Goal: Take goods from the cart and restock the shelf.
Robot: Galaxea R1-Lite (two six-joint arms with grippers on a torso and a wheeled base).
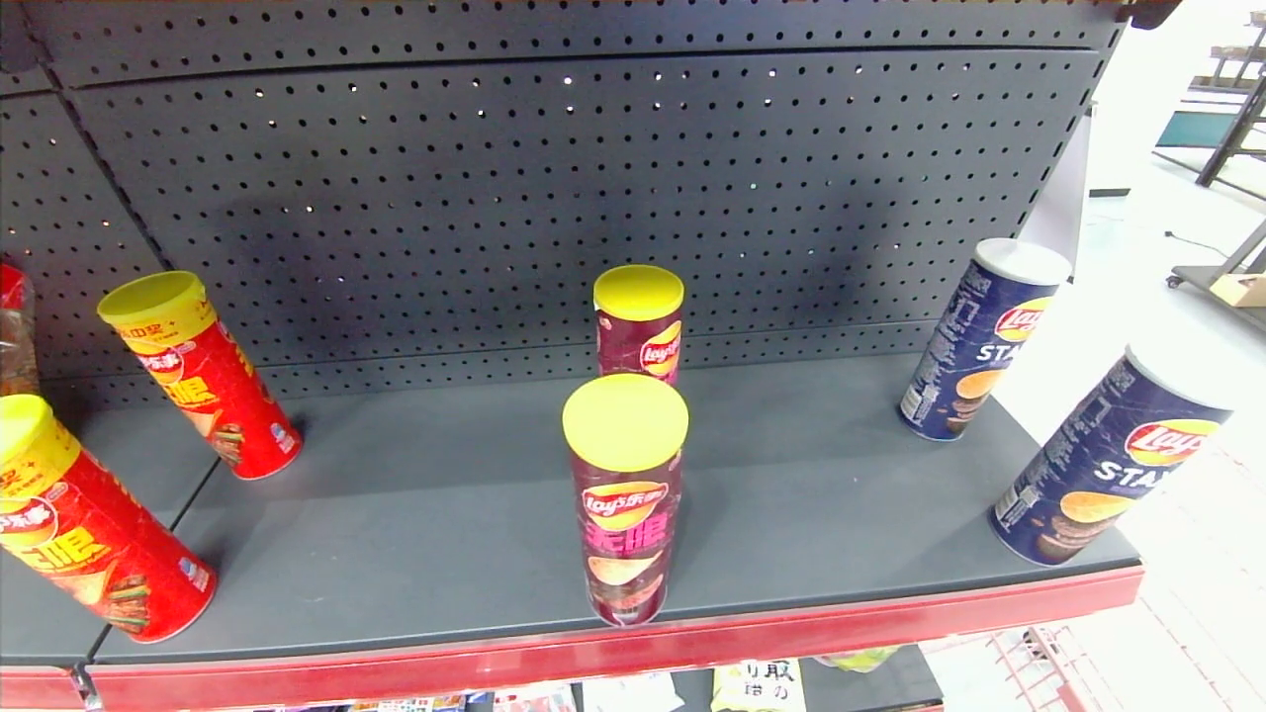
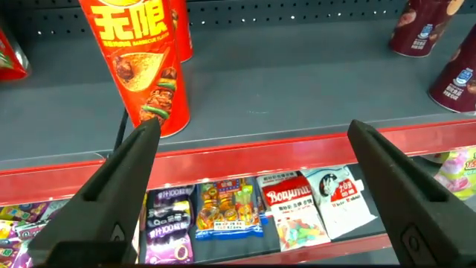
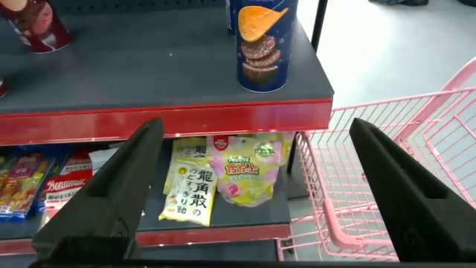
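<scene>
Ahead, grey shelf (image 1: 445, 514), perforated backboard (image 1: 593, 178).

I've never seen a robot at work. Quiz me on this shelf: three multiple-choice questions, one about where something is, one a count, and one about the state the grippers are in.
1. Where on the shelf do the maroon cans stand?
A. Between the red cans and the blue cans
B. At the far left end
C. At the far right end

2. How many blue cans are there?
A. One
B. Two
C. Four

3. The left gripper and right gripper are:
A. Shut on a can
B. Open and empty
C. Shut on a bag

Answers:
1 A: the maroon pair stands mid-shelf, with red to its left and blue to its right.
2 B: two blue cans stand at the right end.
3 B: each wrist view shows its gripper spread wide, nothing held.
</scene>
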